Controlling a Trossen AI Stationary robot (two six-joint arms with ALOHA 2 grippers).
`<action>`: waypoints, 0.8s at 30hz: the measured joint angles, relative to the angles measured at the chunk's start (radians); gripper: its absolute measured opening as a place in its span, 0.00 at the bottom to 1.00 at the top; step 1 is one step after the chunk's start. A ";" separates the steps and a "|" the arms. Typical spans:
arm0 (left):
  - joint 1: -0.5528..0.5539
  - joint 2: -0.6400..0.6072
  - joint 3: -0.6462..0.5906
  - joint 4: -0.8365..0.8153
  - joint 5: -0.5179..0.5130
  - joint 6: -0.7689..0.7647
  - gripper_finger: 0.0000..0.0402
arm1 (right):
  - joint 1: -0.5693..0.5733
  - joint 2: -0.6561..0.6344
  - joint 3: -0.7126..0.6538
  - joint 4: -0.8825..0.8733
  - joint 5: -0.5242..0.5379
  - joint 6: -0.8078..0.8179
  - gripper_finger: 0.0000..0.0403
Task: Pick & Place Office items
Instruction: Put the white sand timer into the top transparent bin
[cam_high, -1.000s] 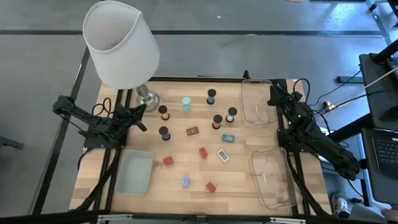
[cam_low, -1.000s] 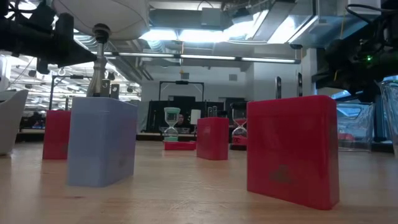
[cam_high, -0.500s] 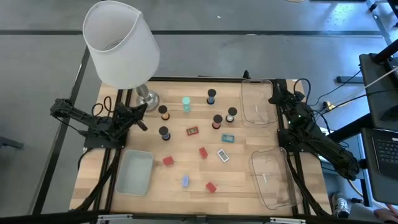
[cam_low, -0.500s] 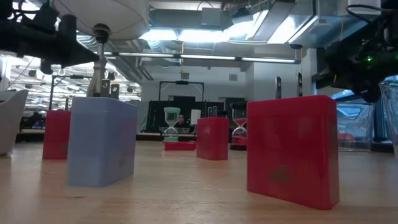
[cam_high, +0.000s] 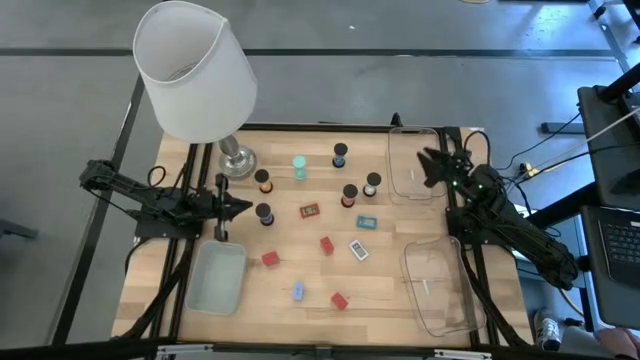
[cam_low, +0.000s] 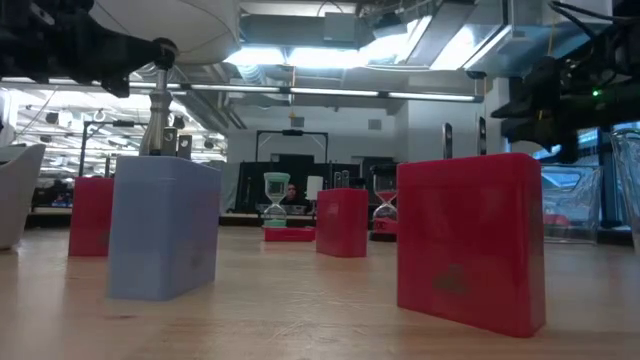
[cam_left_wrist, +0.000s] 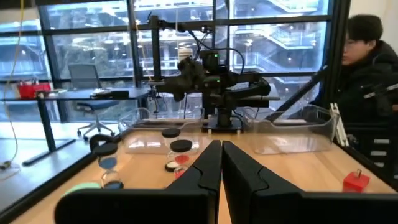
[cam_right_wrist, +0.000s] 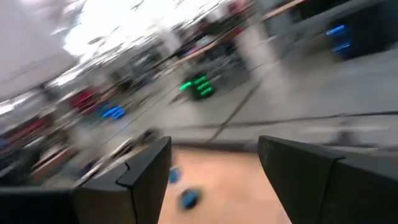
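Nothing's grabbed yet: the left gripper (cam_high: 240, 207) is hovering clenched and empty beside a dark cylinder (cam_high: 264, 213), so it should spread before dropping, while the right gripper (cam_high: 428, 166) is hanging parted, empty, over the far clear tray (cam_high: 413, 186).

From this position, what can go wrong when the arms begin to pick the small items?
1. The left gripper, jaws shut, hovers right beside an upright dark cylinder; a downward move could tip it.
2. The lamp stands close behind the left arm; a swing may strike it.
3. The right gripper, jaws open, is over a clear tray and may catch its wall.
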 joint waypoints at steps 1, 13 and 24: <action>0.000 0.000 0.000 0.000 -0.015 0.001 0.02 | 0.000 0.000 0.000 0.006 -0.030 0.008 0.61; 0.000 0.000 0.000 0.002 -0.409 0.001 0.02 | 0.000 0.000 0.000 0.161 -0.201 -0.024 0.61; 0.000 0.000 0.000 0.009 -0.515 -0.007 0.03 | 0.000 0.041 0.003 0.217 -0.211 -0.036 0.61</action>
